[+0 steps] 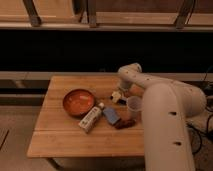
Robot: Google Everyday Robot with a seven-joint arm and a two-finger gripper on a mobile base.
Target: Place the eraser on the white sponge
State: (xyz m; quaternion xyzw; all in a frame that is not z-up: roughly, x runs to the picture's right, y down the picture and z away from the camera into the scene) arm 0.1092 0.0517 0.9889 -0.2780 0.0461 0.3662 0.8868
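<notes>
The eraser [116, 97], a small pale block with a dark base, is at the table's back right, just left of the clear cup [134, 106]. My gripper [121, 92] is right at the eraser, reaching down from the white arm's elbow [130, 73]; I cannot tell whether the eraser is held or resting on the table. The white sponge [90, 119], an elongated cream block, lies diagonally in front of the orange bowl [78, 102], well to the left of the gripper.
A blue flat item with a white end [111, 115] lies right of the sponge, and a reddish-brown item [125, 123] lies beside it in front of the cup. The wooden table [60, 140] has its right edge hidden by my white arm [165, 120].
</notes>
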